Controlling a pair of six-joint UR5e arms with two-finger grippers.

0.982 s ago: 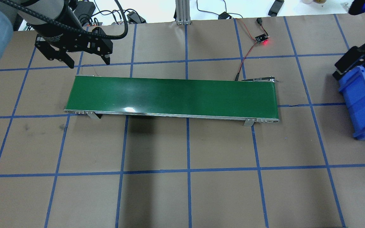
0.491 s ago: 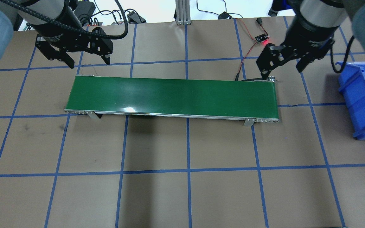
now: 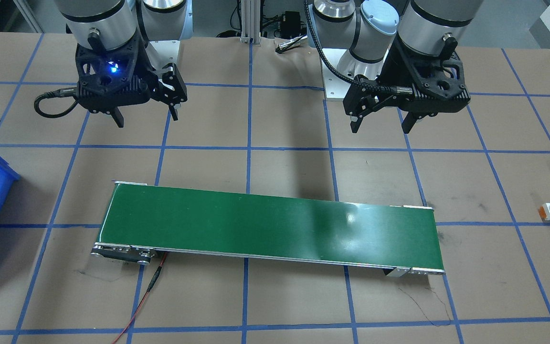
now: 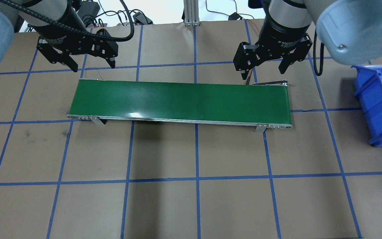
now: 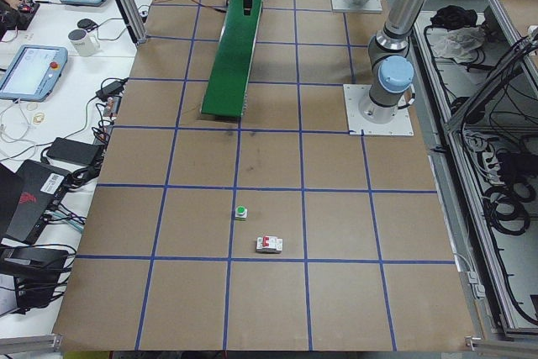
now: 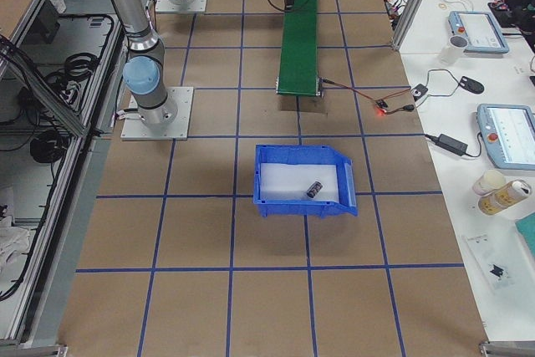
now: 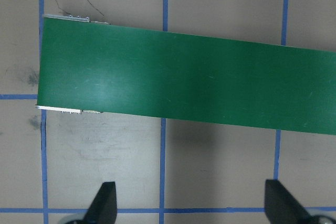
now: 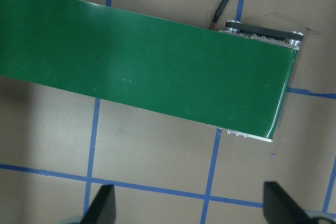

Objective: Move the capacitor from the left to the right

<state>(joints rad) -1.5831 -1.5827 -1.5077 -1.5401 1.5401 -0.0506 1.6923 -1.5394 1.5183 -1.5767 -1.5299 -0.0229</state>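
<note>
Capacitor (image 6: 315, 188) lying inside blue bin (image 6: 301, 209) | left gripper (image 4: 94, 66) fingers spread, empty | right gripper (image 4: 263, 73) fingers spread, empty, near green belt (image 4: 181, 101)

the brown table (image 4: 211, 205), gridded with blue tape, is carrying a long green conveyor belt (image 4: 181, 101) across its middle. a blue bin (image 4: 375, 106) is sitting well off the belt's right end. toward the table's left end, a white breaker block (image 5: 269, 245) and a green-capped push button (image 5: 241, 213) are lying near each other. a red wire (image 3: 146, 291) is trailing from the belt's right end.
</note>
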